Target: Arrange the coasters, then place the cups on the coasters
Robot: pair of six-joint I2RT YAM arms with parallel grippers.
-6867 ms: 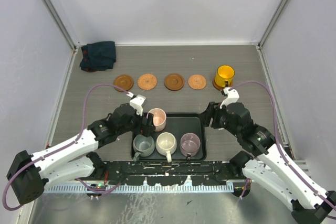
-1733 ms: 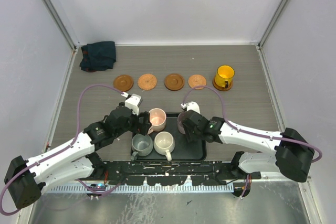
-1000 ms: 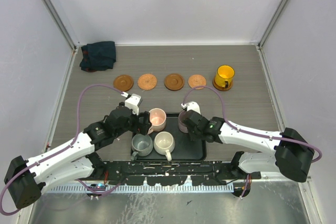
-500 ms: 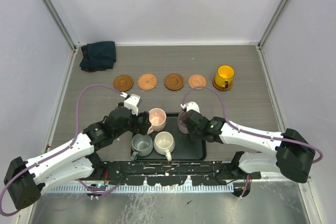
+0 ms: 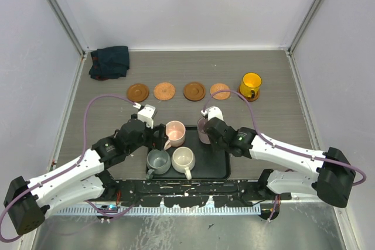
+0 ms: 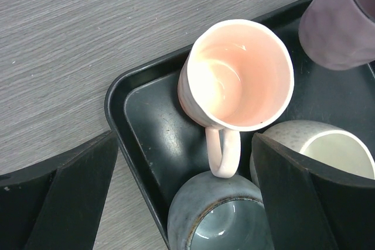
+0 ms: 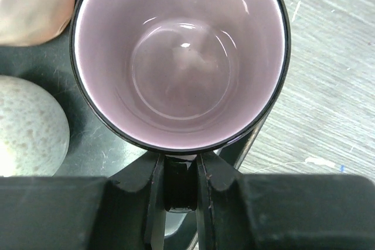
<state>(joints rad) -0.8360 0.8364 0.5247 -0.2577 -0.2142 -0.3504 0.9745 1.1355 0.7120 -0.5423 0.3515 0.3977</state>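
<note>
Four bare brown coasters (image 5: 164,91) lie in a row; a fifth carries the yellow cup (image 5: 251,84). My right gripper (image 7: 180,187) is shut on the handle of the mauve cup (image 7: 181,57), held upright over the far right edge of the black tray (image 5: 217,162). The pink cup (image 6: 240,74), grey-green cup (image 6: 222,215) and cream cup (image 6: 328,150) stand in the tray. Low over the tray's left part, my left gripper (image 6: 186,168) is open. Its fingers straddle the pink cup's handle and the grey-green cup without touching either.
A dark folded cloth (image 5: 109,61) lies in the back left corner. White walls close the table on three sides. The tray's rim (image 6: 117,121) runs between my left fingers. Purple cables arch over both arms.
My right gripper has carried the mauve cup a little toward the far edge of the tray. The left arm has hardly moved and stays open.
</note>
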